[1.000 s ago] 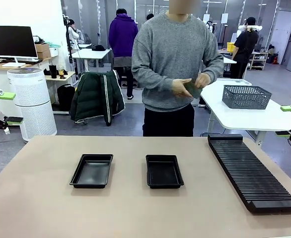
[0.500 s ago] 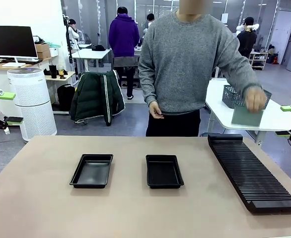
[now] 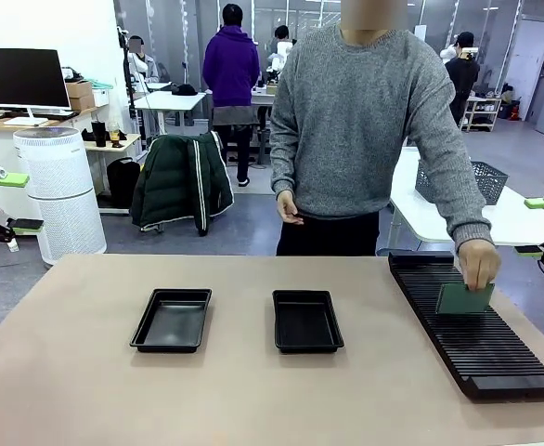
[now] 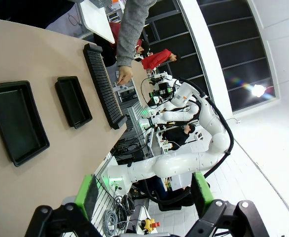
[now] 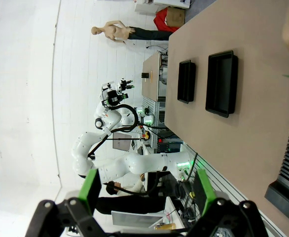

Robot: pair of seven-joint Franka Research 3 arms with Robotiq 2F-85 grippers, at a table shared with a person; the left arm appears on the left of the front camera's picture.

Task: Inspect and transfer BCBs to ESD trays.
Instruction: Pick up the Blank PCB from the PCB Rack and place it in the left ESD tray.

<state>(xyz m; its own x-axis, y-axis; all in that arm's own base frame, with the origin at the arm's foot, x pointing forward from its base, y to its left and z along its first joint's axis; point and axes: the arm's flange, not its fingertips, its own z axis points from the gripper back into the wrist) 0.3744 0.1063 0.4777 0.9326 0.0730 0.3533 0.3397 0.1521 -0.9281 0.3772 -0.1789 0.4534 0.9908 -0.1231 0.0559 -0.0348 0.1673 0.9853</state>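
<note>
Left gripper: your left gripper (image 4: 144, 197) hangs with its jaws spread wide and nothing between them, well back from the worktop (image 3: 253, 400).
Right gripper: your right gripper (image 5: 147, 195) is equally wide and holds nothing.
BCB: one BCB (image 3: 465, 298) is pinched at its top edge in the person's hand (image 3: 479, 264), standing on edge over the slotted rack (image 3: 476, 348). It is on your right gripper's side and well apart from both grippers.
ESD trays: the left tray (image 3: 171, 321) and the right tray (image 3: 307, 321) lie side by side far ahead of your grippers, neither holding a board.
Done so far: nothing, by the look of it, since no board sits in either tray.
Left for you: probably everything, meaning taking a board, inspecting it and laying it in a tray.
</note>
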